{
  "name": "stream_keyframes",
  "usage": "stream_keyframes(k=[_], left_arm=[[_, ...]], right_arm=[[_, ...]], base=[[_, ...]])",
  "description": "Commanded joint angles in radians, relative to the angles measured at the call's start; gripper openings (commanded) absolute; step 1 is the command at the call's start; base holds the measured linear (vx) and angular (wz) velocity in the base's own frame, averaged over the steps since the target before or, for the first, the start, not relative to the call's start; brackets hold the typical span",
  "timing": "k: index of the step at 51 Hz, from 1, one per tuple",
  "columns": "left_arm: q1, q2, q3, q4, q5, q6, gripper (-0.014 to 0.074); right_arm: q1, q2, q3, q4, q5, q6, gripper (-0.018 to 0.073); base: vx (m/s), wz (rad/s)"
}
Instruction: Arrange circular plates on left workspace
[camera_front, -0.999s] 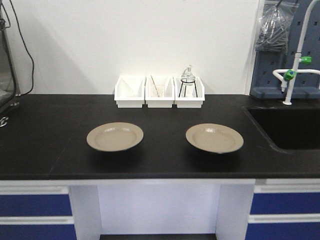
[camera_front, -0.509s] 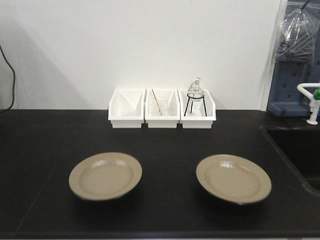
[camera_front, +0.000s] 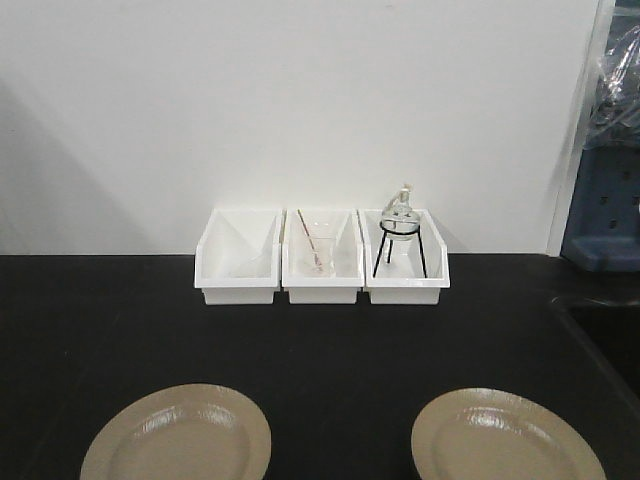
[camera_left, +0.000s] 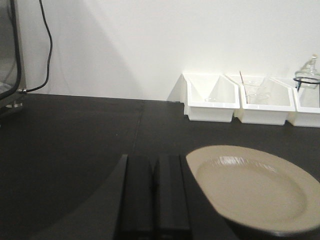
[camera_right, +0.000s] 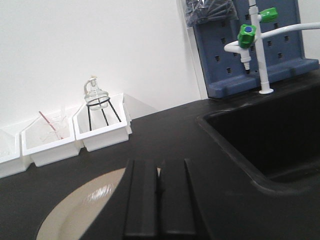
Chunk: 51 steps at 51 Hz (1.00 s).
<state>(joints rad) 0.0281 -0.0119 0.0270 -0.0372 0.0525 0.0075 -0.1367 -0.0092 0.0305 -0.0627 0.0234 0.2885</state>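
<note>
Two tan round plates lie flat on the black countertop (camera_front: 330, 350): the left plate (camera_front: 177, 435) and the right plate (camera_front: 505, 440), both cut off by the bottom of the front view. In the left wrist view my left gripper (camera_left: 154, 162) is shut and empty, just left of the left plate (camera_left: 252, 187). In the right wrist view my right gripper (camera_right: 159, 167) is shut and empty, above the right edge of the right plate (camera_right: 82, 210). Neither gripper shows in the front view.
Three white bins (camera_front: 320, 258) stand in a row against the back wall; the middle one holds a glass beaker, the right one a round flask on a black wire stand (camera_front: 400, 235). The recessed sink (camera_right: 270, 135) with a green-knobbed tap (camera_right: 252, 32) lies at the right.
The front view has closed in on the counter: bins and plates look larger and sit lower, and the cabinets and counter edge have left the frame. The plates have not shifted.
</note>
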Motion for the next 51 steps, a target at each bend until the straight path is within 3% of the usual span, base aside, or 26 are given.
stream_keyframes(k=[1,23,51], left_arm=[[-0.004,-0.014,0.019,-0.001,-0.086,-0.008,0.0],[-0.004,-0.014,0.019,-0.001,-0.086,-0.008,0.0],[-0.004,-0.014,0.019,-0.001,-0.086,-0.008,0.0]], right_arm=[[-0.002,-0.009,0.02,-0.007,-0.078,-0.01,-0.0004],[-0.002,-0.009,0.02,-0.007,-0.078,-0.01,-0.0004],[-0.002,-0.009,0.02,-0.007,-0.078,-0.01,-0.0004]], base=[[0.33,0.01],[0.24,0.02],[0.03,-0.02]])
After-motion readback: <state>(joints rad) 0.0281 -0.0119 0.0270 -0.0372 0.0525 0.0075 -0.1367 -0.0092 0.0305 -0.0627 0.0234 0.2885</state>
